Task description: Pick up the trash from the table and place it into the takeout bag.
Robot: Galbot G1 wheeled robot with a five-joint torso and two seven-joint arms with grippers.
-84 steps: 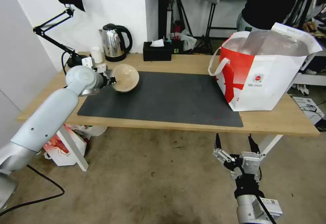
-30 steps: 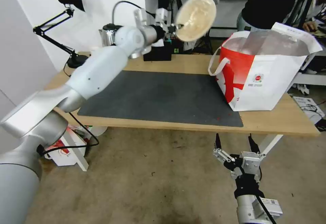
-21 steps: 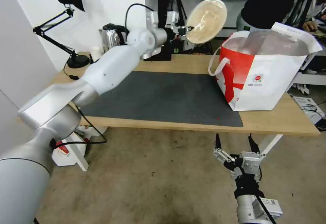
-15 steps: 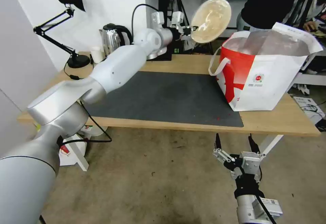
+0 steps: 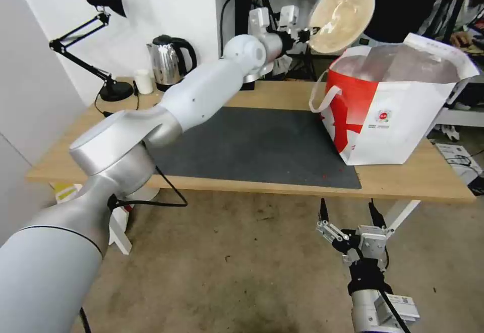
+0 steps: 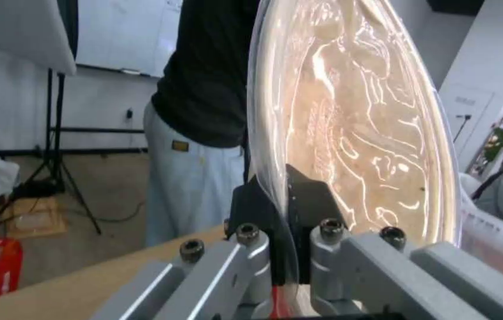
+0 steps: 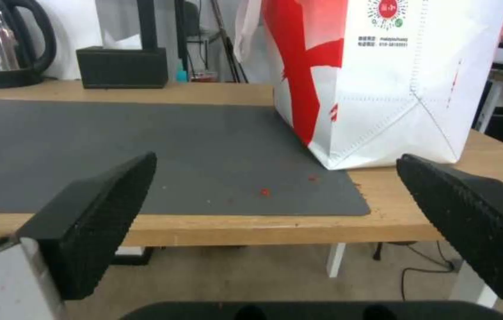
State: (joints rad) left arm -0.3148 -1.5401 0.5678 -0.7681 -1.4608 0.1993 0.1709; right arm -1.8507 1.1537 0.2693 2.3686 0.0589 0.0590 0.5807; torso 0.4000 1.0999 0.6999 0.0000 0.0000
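Note:
My left gripper [image 5: 305, 34] is shut on the rim of the shallow beige bowl [image 5: 343, 16], holding it on edge high in the air, just above the left rim of the takeout bag [image 5: 393, 116]. The left wrist view shows the bowl [image 6: 370, 120] pinched between the black pads [image 6: 308, 200]. The bag stands open at the right end of the table [image 5: 423, 176]. In front of the table's front edge, a little above the height of its top, is my right gripper [image 5: 348, 211], open and holding nothing; its wrist view looks at the mat [image 7: 145, 151] and the bag [image 7: 393, 75].
At the back of the table stand a steel kettle [image 5: 169, 63], a small white cup [image 5: 144, 81], a black desk lamp [image 5: 108, 0] and a black tissue box [image 7: 122, 66]. A person in a black top [image 5: 403, 0] stands behind the bag. A smaller bag lies on the floor under the table's left end.
My left arm lifted the beige bowl off the mat's left end, swung it up and rightward, and now holds it at the bag's opening. The right gripper has stayed put.

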